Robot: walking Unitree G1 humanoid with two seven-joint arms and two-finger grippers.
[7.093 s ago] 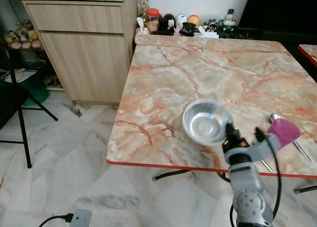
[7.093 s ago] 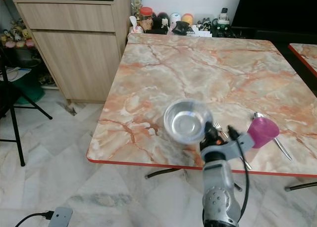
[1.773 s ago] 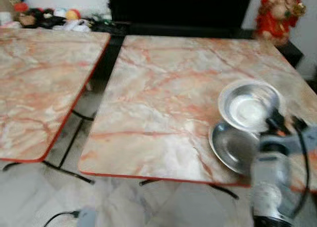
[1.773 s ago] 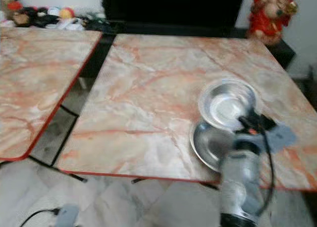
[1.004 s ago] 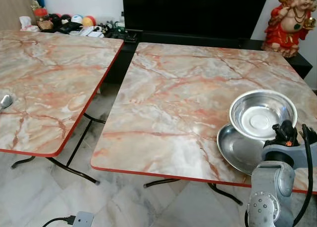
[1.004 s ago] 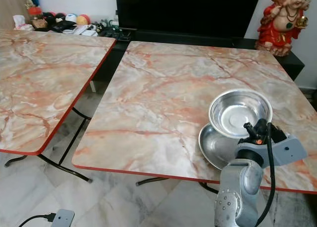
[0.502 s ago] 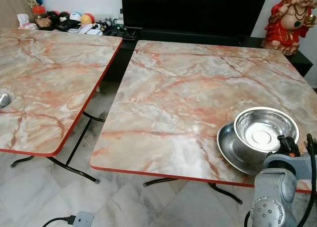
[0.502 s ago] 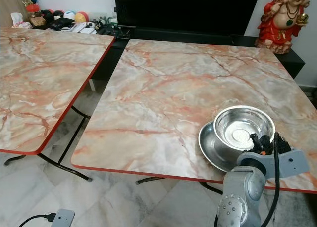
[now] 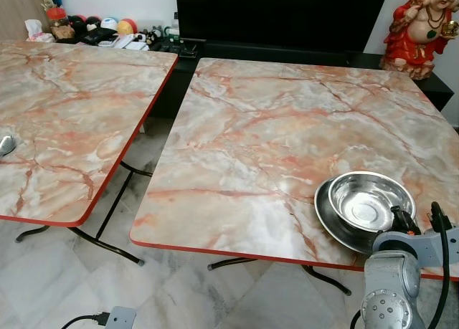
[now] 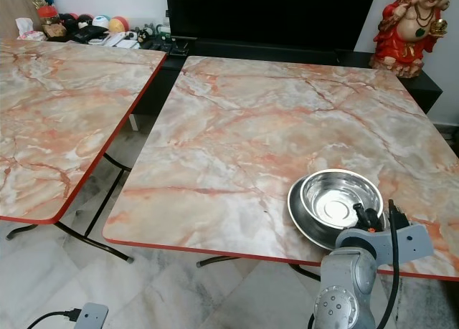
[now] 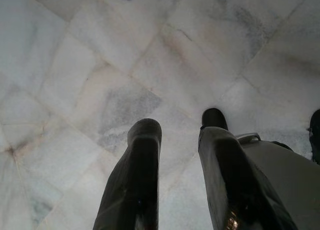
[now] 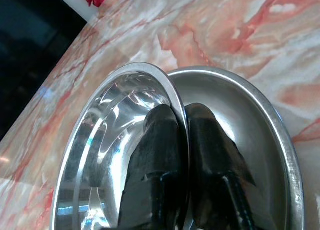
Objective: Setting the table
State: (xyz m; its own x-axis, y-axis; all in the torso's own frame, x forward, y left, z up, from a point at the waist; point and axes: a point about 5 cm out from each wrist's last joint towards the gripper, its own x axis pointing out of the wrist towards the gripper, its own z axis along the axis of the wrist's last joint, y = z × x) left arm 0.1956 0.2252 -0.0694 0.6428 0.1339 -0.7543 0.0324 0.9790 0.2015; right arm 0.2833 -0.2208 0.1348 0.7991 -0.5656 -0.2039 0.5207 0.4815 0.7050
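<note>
A shiny steel bowl (image 9: pixel 369 200) sits tilted inside a shallow steel plate (image 9: pixel 324 208) at the near right corner of the marble table (image 9: pixel 272 128). My right gripper (image 9: pixel 414 218) reaches it from the near side and is shut on the bowl's near rim. In the right wrist view one finger (image 12: pixel 157 140) is inside the bowl (image 12: pixel 110 135) and the other is outside, over the plate (image 12: pixel 245 104). My left gripper (image 11: pixel 179 127) hangs idle over the floor, its fingers a little apart with nothing between them.
A second marble table (image 9: pixel 64 107) stands to the left across a narrow gap, with a spoon (image 9: pixel 6 144) at the picture's edge. A red figurine (image 9: pixel 423 21) and a dark TV unit (image 9: pixel 272 17) lie behind. A grey part of my left arm shows above the tiled floor.
The camera swung from the left table to the right one. Over the last second my right gripper has lowered the bowl from above the plate down into it.
</note>
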